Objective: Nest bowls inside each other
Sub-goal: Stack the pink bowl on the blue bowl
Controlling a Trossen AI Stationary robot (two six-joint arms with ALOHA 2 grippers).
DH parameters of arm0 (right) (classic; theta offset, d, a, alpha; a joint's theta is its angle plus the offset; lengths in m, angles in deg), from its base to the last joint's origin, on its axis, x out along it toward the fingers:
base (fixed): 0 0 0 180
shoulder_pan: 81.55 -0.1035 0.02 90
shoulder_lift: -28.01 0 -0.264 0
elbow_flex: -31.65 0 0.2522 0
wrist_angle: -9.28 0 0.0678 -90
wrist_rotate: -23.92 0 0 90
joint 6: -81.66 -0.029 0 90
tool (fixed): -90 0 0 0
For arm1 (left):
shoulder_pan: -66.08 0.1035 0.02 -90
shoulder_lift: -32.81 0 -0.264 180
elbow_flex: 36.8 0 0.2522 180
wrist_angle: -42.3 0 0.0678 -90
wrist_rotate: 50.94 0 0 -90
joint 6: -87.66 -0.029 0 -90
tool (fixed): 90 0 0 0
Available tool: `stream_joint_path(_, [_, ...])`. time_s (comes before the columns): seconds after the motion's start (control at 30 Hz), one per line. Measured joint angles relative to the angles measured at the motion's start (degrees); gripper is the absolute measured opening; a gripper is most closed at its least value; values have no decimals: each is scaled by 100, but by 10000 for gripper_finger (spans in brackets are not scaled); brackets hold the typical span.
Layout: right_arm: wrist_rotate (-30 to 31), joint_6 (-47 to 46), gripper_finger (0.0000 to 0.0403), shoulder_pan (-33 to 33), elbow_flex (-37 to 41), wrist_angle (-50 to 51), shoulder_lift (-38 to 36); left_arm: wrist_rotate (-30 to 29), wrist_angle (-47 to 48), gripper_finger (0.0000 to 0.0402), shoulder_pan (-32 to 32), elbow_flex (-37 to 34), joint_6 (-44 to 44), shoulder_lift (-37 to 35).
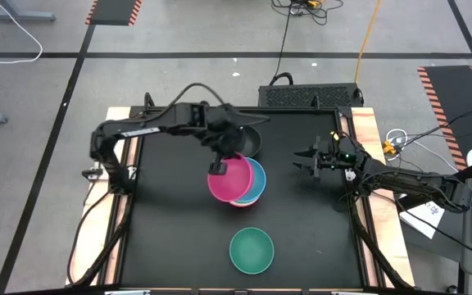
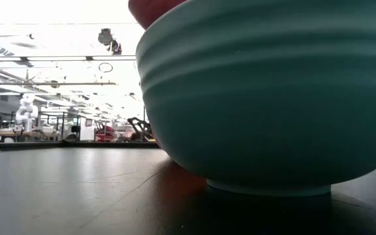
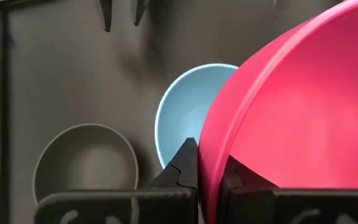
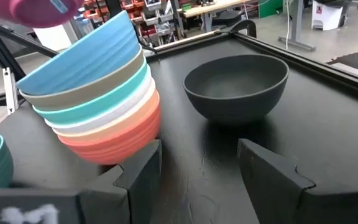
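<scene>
My left gripper is shut on a magenta bowl and holds it above a stack of nested bowls near the table's middle. The stack leans and shows blue on top, then olive-tan, teal, white and peach. The blue bowl peeks out from under the magenta one. A black bowl stands alone on its base behind the stack. A green bowl stands alone near the near edge. My right gripper is open, right of the stack, touching nothing. My left gripper pinches the magenta bowl's rim on the side toward the table's far edge. One finger is inside the bowl and one finger is outside. The fingers come from above. The bowl is lifted clear and tilted over the blue bowl.
The green bowl fills most of the low view. The table has a raised rim and wooden side boards. Bare black tabletop lies left of the stack and between the stack and the green bowl. A dark box sits beyond the far edge.
</scene>
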Motion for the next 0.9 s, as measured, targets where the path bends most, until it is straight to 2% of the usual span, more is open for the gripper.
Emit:
stream_joint_path(0.2, [0,4,205,0,0,-11,-1,292,320,5,233,553,-97,637])
stream_joint_path(0.3, [0,20,205,0,0,-14,0,528,476,5,376,619,-24,894])
stream_joint_path(0.47, [0,42,205,0,2,-11,0,584,792,5,463,619,5,1251])
stream_joint_path(0.9, [0,59,205,0,2,-32,0,685,827,5,258,619,-3,1427])
